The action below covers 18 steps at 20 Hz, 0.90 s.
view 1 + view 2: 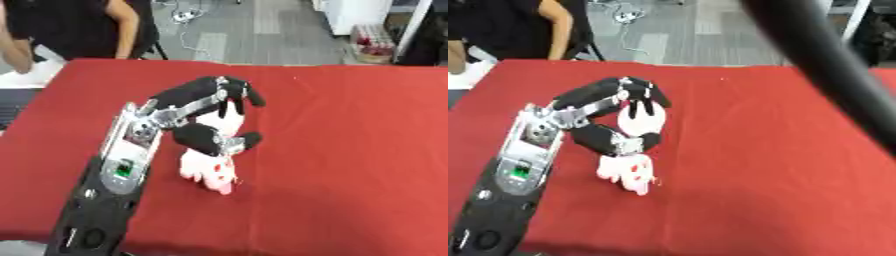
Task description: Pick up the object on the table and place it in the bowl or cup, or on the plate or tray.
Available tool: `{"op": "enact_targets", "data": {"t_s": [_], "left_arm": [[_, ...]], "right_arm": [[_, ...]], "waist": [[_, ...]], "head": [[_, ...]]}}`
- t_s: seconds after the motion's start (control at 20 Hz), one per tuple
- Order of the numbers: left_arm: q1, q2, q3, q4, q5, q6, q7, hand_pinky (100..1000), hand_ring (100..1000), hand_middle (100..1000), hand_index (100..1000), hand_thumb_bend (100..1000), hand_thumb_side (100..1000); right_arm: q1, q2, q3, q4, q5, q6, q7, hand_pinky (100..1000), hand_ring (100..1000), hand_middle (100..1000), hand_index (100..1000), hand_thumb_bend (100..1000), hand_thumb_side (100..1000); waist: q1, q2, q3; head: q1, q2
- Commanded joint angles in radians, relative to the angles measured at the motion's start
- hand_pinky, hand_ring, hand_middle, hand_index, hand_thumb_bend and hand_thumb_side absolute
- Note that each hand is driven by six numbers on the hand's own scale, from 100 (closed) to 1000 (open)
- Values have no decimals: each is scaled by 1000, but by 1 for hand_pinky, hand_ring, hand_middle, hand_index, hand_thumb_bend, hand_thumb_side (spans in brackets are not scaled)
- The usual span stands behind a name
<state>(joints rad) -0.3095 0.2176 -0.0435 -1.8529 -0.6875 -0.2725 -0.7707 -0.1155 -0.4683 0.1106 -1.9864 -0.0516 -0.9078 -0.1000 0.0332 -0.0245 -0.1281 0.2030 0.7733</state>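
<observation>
- No words, numbers, brand names or signs can be read anywhere in either eye view.
- The left arm's forearm panel [122, 170] carries a small green-lit patch, but it shows no legible characters.
- The white and pink object [210, 170] bears red marks that cannot be read as letters.

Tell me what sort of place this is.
Probably an office or lab set up for robot trials: a table under a red cloth, grey carpet-tile floor with loose cables, and the robot's left hand open above a white and pink toy.
</observation>
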Motion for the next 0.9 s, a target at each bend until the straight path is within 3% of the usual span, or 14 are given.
{"op": "enact_targets", "data": {"t_s": [0.05,0.1,0.15,0.2,0.9], "left_arm": [[-19,5,13,7,-85,2,-87,469,702,736,840,381,701],[-19,5,13,13,-111,0,-107,510,737,770,858,474,629],[-19,4,13,22,-141,-4,-122,510,737,770,858,474,629],[-19,3,12,31,-165,-10,-129,529,752,786,869,529,575],[-29,-5,29,118,-282,-27,-136,580,749,780,864,469,662]], "right_arm": [[-11,-17,-2,-14,4,1,6,477,596,809,846,100,838],[-11,-17,-2,-14,4,1,6,477,596,809,846,100,837],[-12,-16,-2,-14,4,1,7,477,596,809,846,100,837],[-12,-16,-2,-14,4,1,8,477,596,809,846,100,837],[-13,-11,0,-14,9,1,14,477,597,809,847,100,836]], "waist": [[-4,-5,-2],[-4,-4,-2],[-3,-4,-3],[-3,-3,-3],[-4,6,-1]], "head": [[6,-3],[5,-3],[5,-3],[4,-3],[26,-3]]}}
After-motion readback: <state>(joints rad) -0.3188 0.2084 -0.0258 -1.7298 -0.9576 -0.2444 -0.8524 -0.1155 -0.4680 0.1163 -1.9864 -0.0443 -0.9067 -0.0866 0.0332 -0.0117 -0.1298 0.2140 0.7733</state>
